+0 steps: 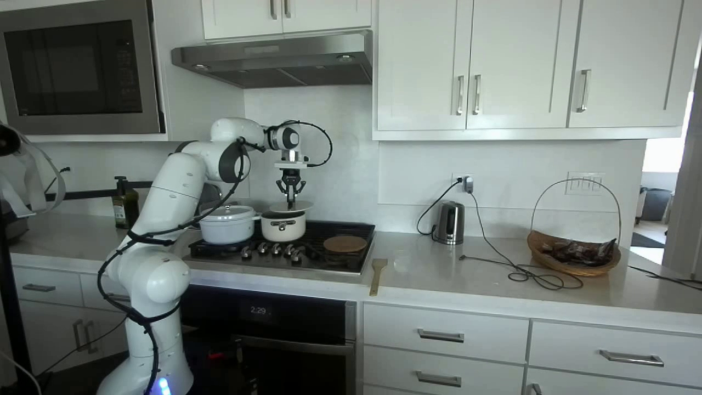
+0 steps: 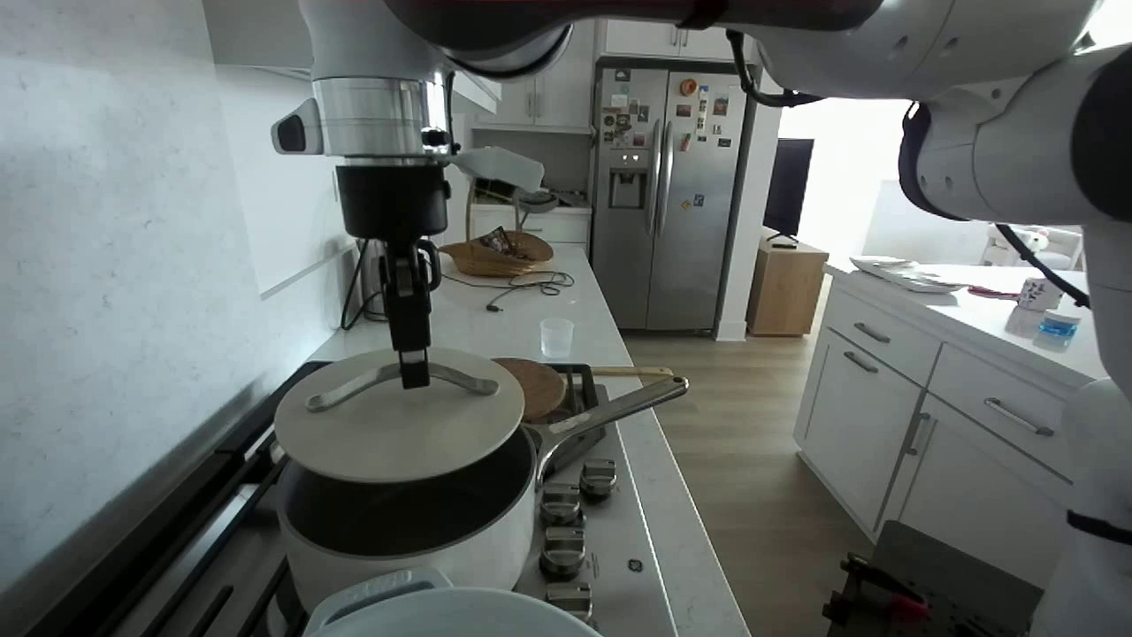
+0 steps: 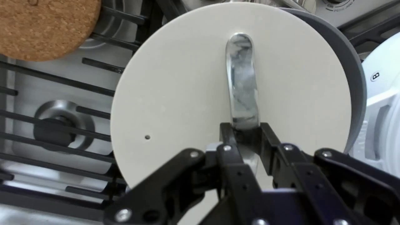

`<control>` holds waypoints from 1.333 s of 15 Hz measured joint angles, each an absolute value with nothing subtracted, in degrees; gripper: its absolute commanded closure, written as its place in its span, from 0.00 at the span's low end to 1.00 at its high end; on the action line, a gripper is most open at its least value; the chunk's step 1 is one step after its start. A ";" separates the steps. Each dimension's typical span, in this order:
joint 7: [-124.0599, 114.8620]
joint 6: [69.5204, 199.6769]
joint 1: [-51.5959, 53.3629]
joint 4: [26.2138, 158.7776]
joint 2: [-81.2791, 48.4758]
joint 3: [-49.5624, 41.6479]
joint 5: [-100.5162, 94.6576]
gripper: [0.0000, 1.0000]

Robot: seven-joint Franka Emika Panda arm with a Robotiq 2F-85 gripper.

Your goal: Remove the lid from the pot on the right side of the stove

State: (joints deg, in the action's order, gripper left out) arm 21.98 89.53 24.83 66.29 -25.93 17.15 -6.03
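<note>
The pale round lid (image 1: 303, 207) hangs a little above the small cream-white pot (image 1: 274, 235). In an exterior view the lid (image 2: 389, 442) is clear of the rim and the dark inside of the pot (image 2: 354, 566) shows beneath it. My gripper (image 3: 245, 131) is shut on the silver strap handle of the lid (image 3: 181, 87), near its middle. The gripper also shows in both exterior views (image 1: 291, 202) (image 2: 414, 372). In the wrist view the lid covers most of the pot, leaving a grey rim on the right. The pot stands on the black stove (image 1: 318, 227).
A larger white lidded pot (image 1: 226, 226) stands beside the small pot. A brown cork disc (image 1: 344, 244) lies on the grates on the opposite side. A wooden spatula (image 1: 377, 274) and a steel kettle (image 1: 451, 222) are on the counter. A range hood (image 1: 274, 57) is above.
</note>
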 measured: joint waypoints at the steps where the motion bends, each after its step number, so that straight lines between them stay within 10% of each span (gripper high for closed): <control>1: 21.99 89.35 24.49 65.66 -25.93 16.78 -6.03 0.94; 20: 24.73 88.82 14.88 59.23 -27.60 10.75 -5.78 0.94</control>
State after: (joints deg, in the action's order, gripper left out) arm 24.73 88.82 14.88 59.23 -27.60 10.75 -5.78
